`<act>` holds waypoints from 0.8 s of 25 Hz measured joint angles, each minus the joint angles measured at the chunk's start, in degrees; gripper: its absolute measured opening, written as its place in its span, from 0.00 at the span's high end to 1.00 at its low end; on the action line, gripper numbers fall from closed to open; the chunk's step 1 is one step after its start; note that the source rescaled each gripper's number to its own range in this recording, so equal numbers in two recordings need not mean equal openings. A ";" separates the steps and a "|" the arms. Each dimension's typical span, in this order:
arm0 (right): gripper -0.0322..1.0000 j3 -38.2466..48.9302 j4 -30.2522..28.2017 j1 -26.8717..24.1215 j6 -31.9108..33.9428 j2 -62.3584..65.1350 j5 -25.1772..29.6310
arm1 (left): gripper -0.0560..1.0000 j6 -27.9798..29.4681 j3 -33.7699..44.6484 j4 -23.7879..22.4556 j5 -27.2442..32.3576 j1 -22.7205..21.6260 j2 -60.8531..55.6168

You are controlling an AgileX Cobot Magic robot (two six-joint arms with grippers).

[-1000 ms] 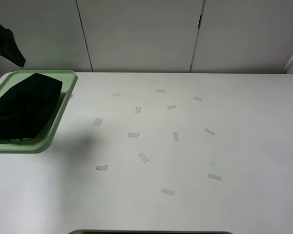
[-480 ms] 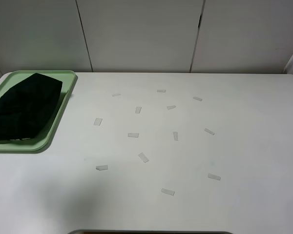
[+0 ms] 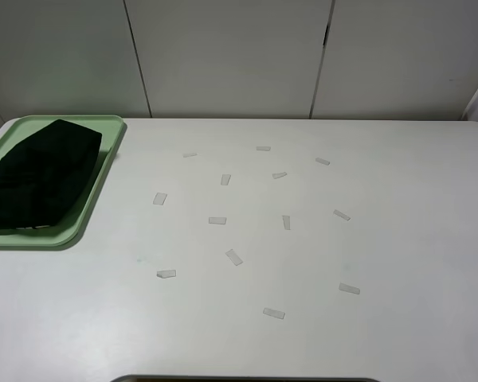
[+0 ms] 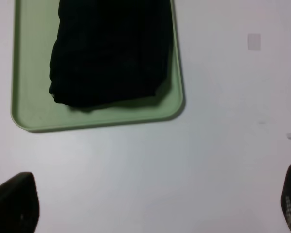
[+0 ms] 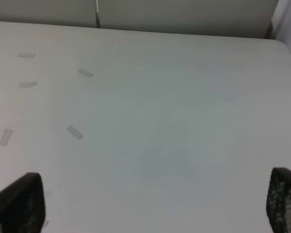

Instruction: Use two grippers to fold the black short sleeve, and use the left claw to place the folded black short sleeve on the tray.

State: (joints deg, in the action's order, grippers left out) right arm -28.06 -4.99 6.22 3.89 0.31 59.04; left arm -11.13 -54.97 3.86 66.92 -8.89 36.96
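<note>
Now gone from the high view: left claw (image 4: 150, 208), seen a second ago as a dark shape above the far corner of the tray (image 3: 103, 171), since pulled clear out of that frame. Spread wide and holding nothing, both fingertips showing at the edges of its own wrist view with only bare white table (image 3: 319, 263) between. Right gripper (image 5: 150, 206) likewise spread and empty, hanging over bare table well away from the tray.

Black short sleeve (image 3: 36, 175) lying folded inside the tray as a plain dark bundle, resting on the tray floor, with green rim showing along the sides in the left wrist view. Nothing touching it.

Judging by that, placement done and the release made; little or nothing left of the task beyond backing the arms away.

No writing readable anywhere: lettering and neck label hidden inside the fold. Small pale tape strips (image 3: 217, 220) scattered across the table beside the tray, blank as far as can be told.
</note>
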 joint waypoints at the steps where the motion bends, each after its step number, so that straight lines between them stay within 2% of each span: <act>1: 0.00 0.00 0.00 0.00 0.00 0.00 0.00 | 0.00 0.00 1.49 0.21 0.00 0.00 -1.92; 12: 0.00 0.00 0.00 0.00 0.00 0.00 0.00 | 0.00 0.00 19.19 3.04 -1.02 0.00 -21.81; 17: 0.00 0.00 0.00 0.00 0.00 0.00 0.00 | 0.00 0.00 25.12 3.15 -5.13 0.00 -31.88; 20: 0.00 0.00 0.00 0.00 0.00 0.00 0.00 | 0.00 0.00 26.39 3.21 -5.26 0.27 -36.27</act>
State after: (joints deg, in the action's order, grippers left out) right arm -28.06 -4.99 6.22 3.89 0.31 59.04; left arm -11.13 -28.58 7.06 61.66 -8.63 0.69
